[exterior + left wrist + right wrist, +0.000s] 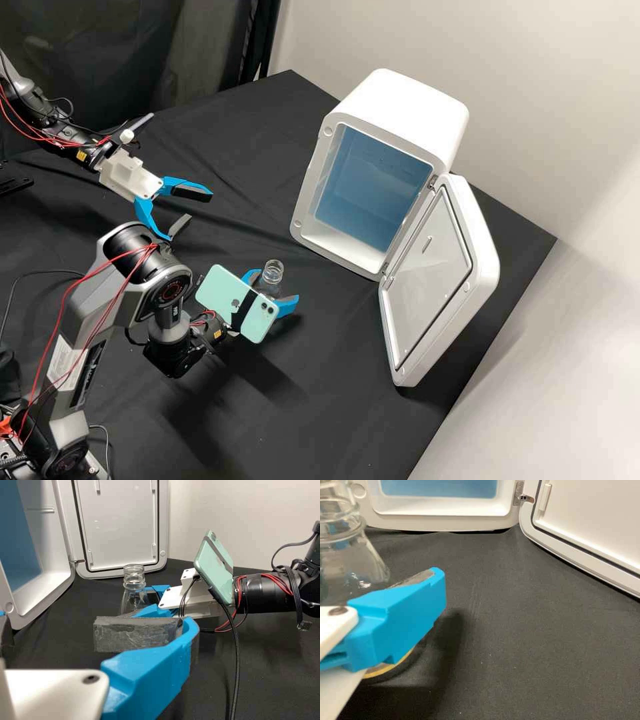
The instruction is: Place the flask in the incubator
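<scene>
Tipping risk: the clear glass conical flask (272, 273) has a narrow neck and smooth, sloping walls. If the right pincer (277, 288) closes off-centre or too high on the slope, I judge the glass could slip out or topple onto the black table (320, 407).
Entry risk: in the high view, the white box incubator with a pale blue inside (400, 100) stands at 2 o'clock from the flask. A carry that comes in too low could knock the flask's base on the lower rim of the opening.
Door risk: the white incubator door (440, 280) hangs wide open at 4 o'clock of the opening. A broad swing of the arm, or of the mint-green phone (233, 303) strapped at its wrist, could catch it.
Crowding risk: the left pincer (199, 208) sits at 10 o'clock from the flask, well apart. It becomes an obstacle only if it moves in.
Right pincer: it is spread open, with one blue finger on each side of the flask's body, and it lifts nothing. I cannot tell whether a pad touches the glass.
Left pincer: it is wide open and empty above the table, touching nothing.
Flask: it stands upright on the table between the right pincer's fingers, outside the incubator and near its open front.
</scene>
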